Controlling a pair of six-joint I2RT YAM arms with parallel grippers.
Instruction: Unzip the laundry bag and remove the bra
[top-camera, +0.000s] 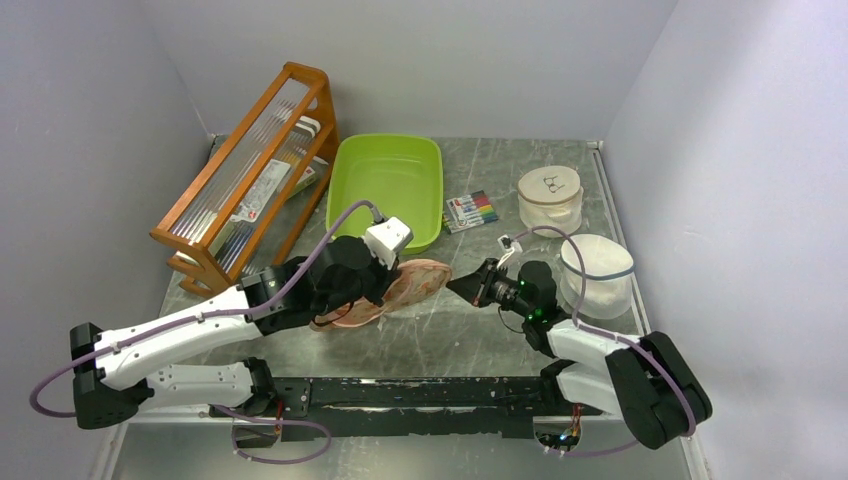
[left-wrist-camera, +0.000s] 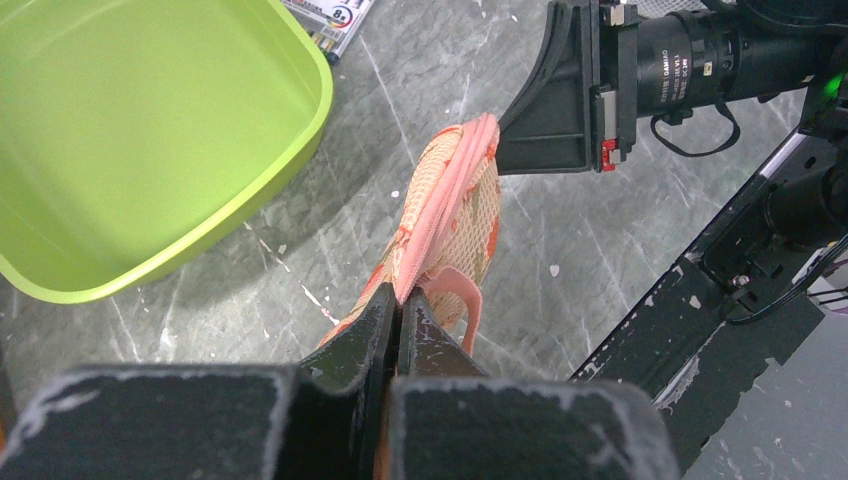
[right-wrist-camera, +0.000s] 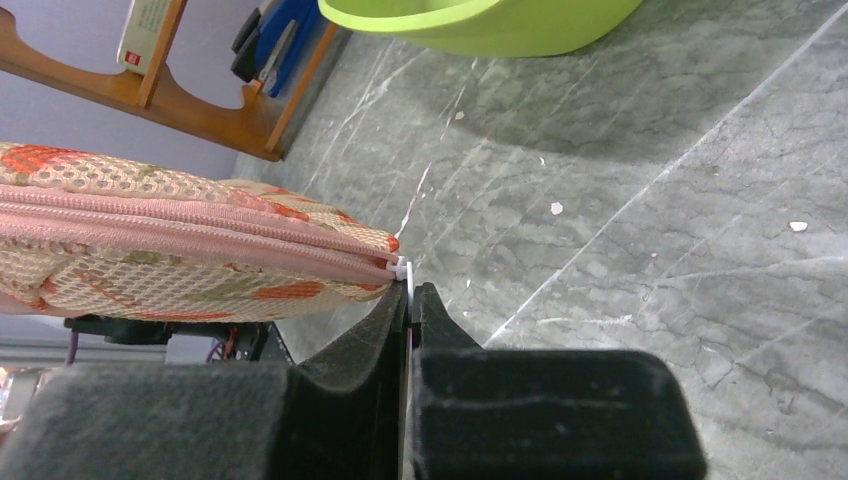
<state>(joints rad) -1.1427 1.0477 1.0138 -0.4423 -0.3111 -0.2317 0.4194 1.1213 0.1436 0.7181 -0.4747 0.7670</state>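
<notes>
The laundry bag (top-camera: 408, 285), cream-peach with red print and pink edging, is held off the table between the two arms. My left gripper (left-wrist-camera: 402, 296) is shut on its pink edge, beside the pink loop (left-wrist-camera: 462, 300). My right gripper (right-wrist-camera: 410, 290) is shut on the white zip pull (right-wrist-camera: 401, 268) at the bag's (right-wrist-camera: 190, 240) right end. The zip (right-wrist-camera: 200, 232) looks closed along its visible length. In the top view the right gripper (top-camera: 462, 285) sits at the bag's right tip and the left gripper (top-camera: 372, 290) on its left half. The bra is hidden.
A lime green tub (top-camera: 388, 190) stands behind the bag, also in the left wrist view (left-wrist-camera: 140, 130). A wooden rack (top-camera: 250, 170) stands at the back left. A marker set (top-camera: 470, 210) and two round white tubs (top-camera: 550, 197) (top-camera: 598, 275) sit at the right.
</notes>
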